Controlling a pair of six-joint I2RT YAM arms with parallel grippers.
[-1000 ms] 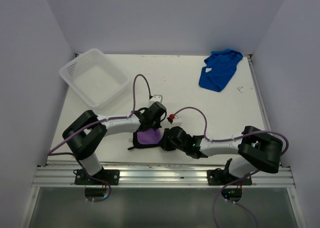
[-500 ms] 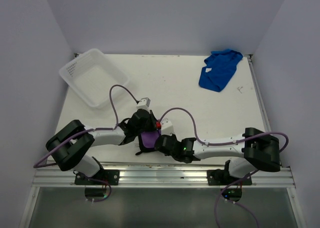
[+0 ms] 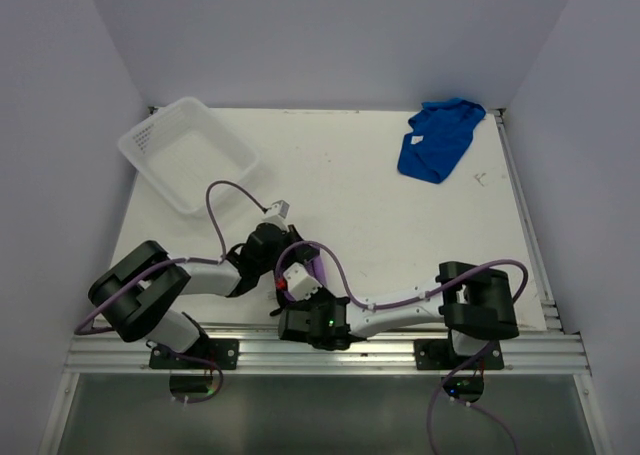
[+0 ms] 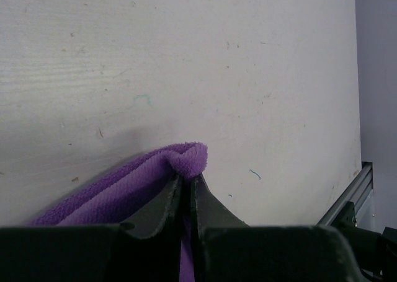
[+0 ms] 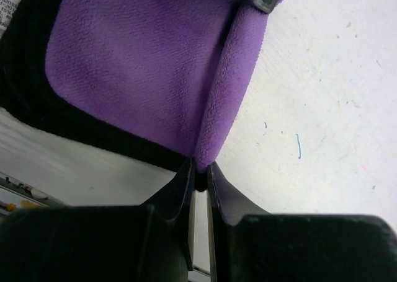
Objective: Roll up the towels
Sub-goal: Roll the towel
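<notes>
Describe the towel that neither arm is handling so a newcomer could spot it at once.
Take the white table, then its far right corner, across from the white basket at far left. The blue towel lies there, crumpled. It is the only royal blue thing in view; the purple towel sits at the near edge.

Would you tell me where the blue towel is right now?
In the top view, the blue towel lies at the far right corner of the table, across from the white basket.
</notes>
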